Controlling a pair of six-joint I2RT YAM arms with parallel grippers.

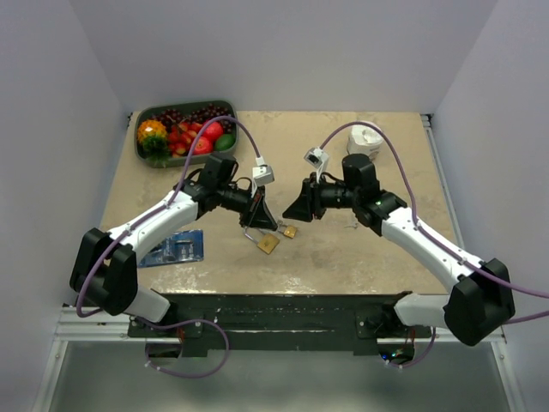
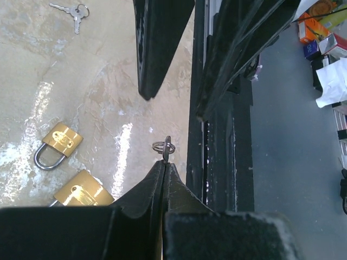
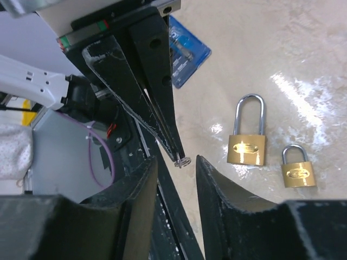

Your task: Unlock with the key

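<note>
Tightly, the left pincer (image 2: 164, 164) clenches the thin silvery key (image 2: 166, 146); the right pincer (image 3: 176, 160) stands released.

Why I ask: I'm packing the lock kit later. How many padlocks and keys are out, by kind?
Padlocks: 2
Key pinched in left gripper: 1
Loose key bunch: 1
Total: 4
</note>
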